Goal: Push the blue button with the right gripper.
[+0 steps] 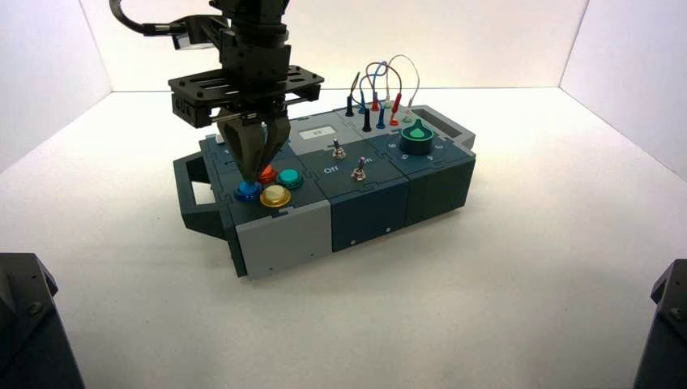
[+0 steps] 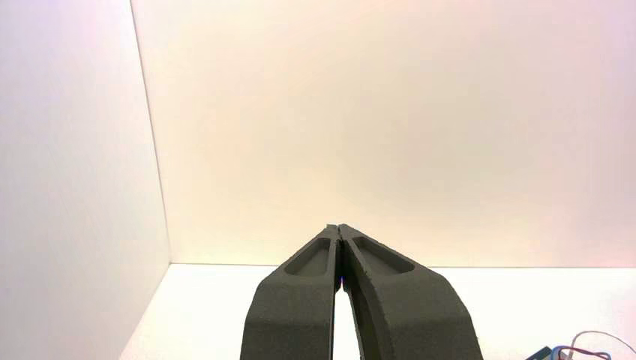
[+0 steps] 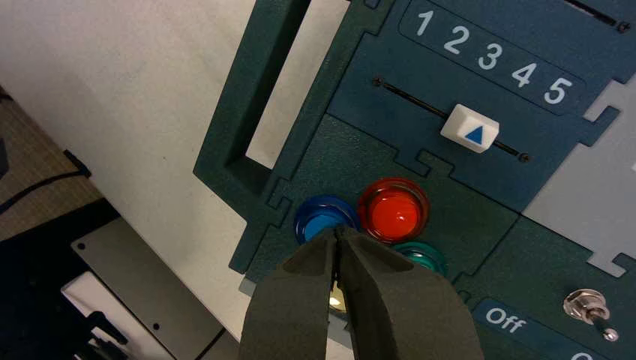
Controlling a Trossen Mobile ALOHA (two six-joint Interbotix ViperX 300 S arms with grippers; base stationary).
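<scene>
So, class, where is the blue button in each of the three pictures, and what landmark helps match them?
High view: left of centre, under the right claw's tip.
Left wrist view: not in it.
Right wrist view: the blue button, just beside the claw's tip.
Shared landmark: the red button, in the high and right wrist views.

Red button (image 3: 394, 214) | yellow button (image 1: 275, 196) | white slider (image 3: 470, 128) near "4"

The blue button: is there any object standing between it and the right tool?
Nothing visible stands between them: the right tool has its closed tip right at the blue button. The red button sits beside it, not between.
</scene>
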